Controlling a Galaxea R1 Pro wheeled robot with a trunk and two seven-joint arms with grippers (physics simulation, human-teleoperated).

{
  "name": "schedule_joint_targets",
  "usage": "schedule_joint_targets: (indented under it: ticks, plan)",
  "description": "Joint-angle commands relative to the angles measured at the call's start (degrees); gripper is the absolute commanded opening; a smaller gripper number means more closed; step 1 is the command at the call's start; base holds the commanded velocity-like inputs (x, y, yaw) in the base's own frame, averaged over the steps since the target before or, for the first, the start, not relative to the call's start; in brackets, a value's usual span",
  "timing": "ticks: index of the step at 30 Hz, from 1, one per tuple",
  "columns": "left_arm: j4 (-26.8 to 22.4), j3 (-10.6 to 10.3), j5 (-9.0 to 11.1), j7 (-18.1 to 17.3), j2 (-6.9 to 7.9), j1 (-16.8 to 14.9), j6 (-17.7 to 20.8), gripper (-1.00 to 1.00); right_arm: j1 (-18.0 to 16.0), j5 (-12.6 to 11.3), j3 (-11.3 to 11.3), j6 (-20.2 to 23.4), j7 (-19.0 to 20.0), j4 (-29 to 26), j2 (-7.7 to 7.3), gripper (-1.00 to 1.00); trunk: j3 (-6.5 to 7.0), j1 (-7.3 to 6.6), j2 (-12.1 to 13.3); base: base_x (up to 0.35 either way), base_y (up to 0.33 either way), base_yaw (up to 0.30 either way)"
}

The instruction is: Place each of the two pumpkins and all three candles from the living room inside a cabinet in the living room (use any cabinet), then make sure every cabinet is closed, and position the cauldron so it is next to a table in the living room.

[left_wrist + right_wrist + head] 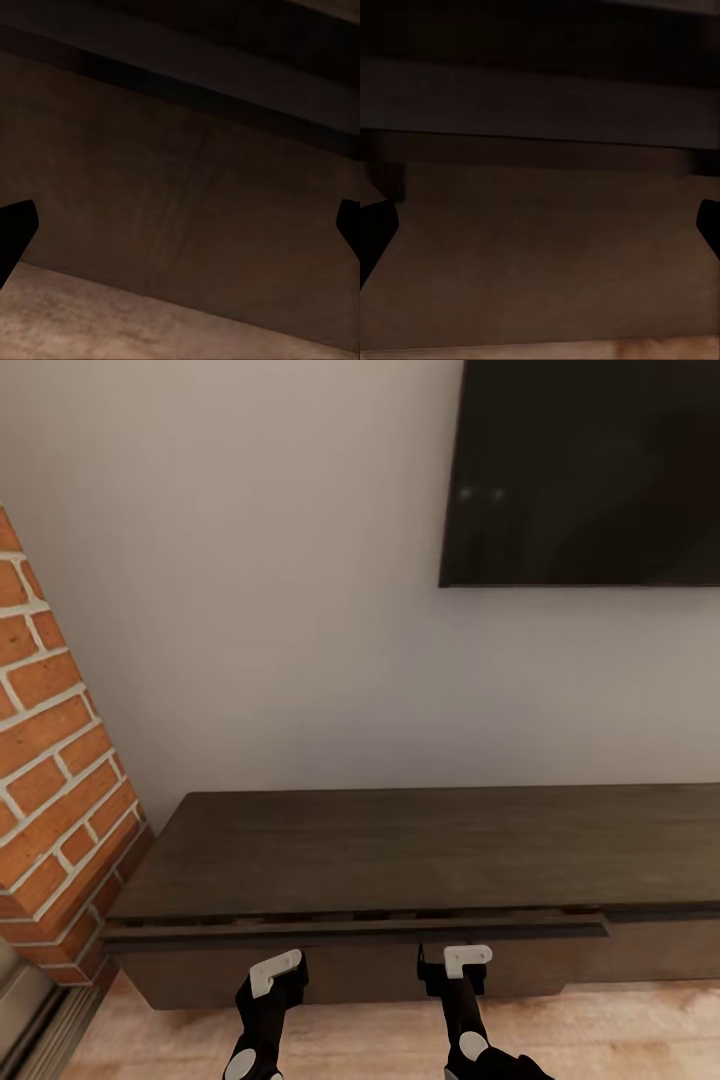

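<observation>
The long dark brown cabinet [420, 850] stands against the wall. Its drawer front [350, 931] sticks out a little, leaving a thin gap along the top edge. My left gripper [275, 972] and right gripper [455, 960] are both low in front of the cabinet, close to that drawer front. In the left wrist view the left gripper [180, 232] is open, facing the brown cabinet front [187, 202]. In the right wrist view the right gripper [540, 232] is open too, below the drawer's overhang [540, 105]. Pumpkins, candles and cauldron are out of view.
A brick column [55, 760] stands just left of the cabinet. A black TV [590, 470] hangs on the wall above the cabinet's right part. Pale wooden floor [360, 1040] runs in front of the cabinet.
</observation>
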Motion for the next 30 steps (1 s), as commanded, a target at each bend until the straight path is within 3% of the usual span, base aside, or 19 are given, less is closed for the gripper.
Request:
schedule_joint_targets:
  ticks: [1,18,30]
  plan:
    - [0.0,-0.3,0.6,0.3,0.05,-0.1,-0.4,1.00,-0.1,-0.5,0.4,-0.4,-0.3,0.0,-0.02,1.00,-0.05,0.00,0.0,0.134,0.000,0.000]
    - [0.0,-0.3,0.6,0.3,0.06,-0.1,-0.4,1.00,-0.1,-0.5,0.4,-0.3,-0.3,0.0,-0.01,1.00,-0.05,0.00,0.0,0.060,0.000,0.000]
    - [0.0,-0.3,0.6,0.3,-0.01,-0.1,-0.4,1.00,-0.1,-0.8,0.4,-0.4,-0.4,0.0,-0.02,1.00,-0.05,0.00,0.0,-0.282,0.000,0.000]
